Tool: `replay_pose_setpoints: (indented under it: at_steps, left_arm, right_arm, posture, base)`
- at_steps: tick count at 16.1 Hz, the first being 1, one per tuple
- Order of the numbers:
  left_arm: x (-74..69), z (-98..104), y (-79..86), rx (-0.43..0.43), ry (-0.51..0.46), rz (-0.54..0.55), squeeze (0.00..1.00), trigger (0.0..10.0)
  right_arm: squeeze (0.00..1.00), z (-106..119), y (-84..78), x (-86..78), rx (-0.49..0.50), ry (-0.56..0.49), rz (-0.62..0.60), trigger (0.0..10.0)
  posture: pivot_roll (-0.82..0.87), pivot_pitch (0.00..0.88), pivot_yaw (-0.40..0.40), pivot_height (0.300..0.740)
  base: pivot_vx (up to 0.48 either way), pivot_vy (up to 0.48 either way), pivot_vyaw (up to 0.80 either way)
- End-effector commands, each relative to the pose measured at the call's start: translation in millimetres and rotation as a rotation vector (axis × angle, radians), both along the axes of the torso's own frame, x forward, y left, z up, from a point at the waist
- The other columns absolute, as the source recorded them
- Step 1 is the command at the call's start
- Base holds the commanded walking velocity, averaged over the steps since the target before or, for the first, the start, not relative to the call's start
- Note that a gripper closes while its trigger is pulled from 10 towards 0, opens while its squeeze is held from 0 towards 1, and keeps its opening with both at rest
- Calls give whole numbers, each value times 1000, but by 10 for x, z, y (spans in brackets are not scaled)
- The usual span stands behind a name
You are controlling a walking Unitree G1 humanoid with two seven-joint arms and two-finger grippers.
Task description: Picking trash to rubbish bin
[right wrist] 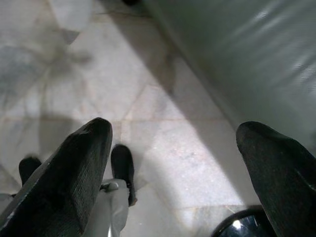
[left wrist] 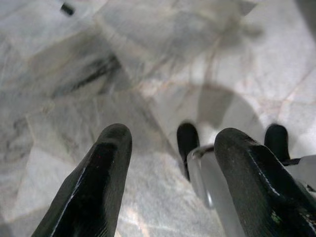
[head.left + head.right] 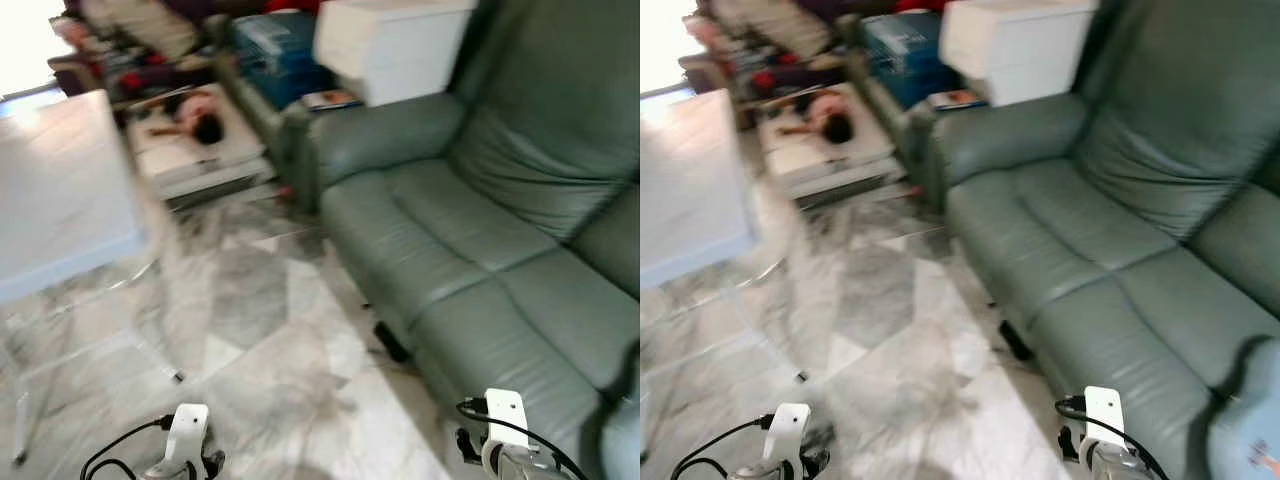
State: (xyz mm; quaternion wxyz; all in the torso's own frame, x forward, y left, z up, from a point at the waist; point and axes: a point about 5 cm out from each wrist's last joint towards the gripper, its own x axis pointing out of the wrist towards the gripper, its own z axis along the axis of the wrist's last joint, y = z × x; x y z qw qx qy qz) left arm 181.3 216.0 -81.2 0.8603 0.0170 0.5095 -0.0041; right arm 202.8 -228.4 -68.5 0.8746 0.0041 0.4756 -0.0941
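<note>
Both arms hung low over the marble floor [image 3: 270, 340]. The left gripper [image 2: 168, 187] had its fingers apart and empty above the tiles; the right gripper [image 1: 177, 182] was spread wide, also empty, beside the green sofa [image 3: 480, 230]. A white table [image 3: 60, 190] stood at the left. No trash or bin could be made out in the blurred views.
</note>
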Motion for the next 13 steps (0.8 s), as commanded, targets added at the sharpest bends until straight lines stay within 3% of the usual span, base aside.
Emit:
replay_pose_setpoints:
  at_steps: [1,4,8,13]
  left_arm:
    - [26,13,9,6,-3,2,0,10000]
    - [24,12,7,5,-1,-2,0,10000]
    - [21,11,8,8,4,-10,0,10000]
    - [-16,-8,7,27,24,-40,0,10000]
  right_arm:
    - [0,33,-7,57,-13,-4,13,10000]
    - [0,41,3,76,-13,-10,15,10000]
    - [0,35,14,69,-11,-8,29,10000]
    - [0,27,11,52,-16,-1,51,10000]
  posture:
    - [93,35,27,740]
    - [93,35,27,740]
    - [92,36,27,740]
    - [88,42,27,740]
  base:
    - [368,0,-625]
    - [361,0,-485]
    - [338,0,0]
    - [0,0,0]
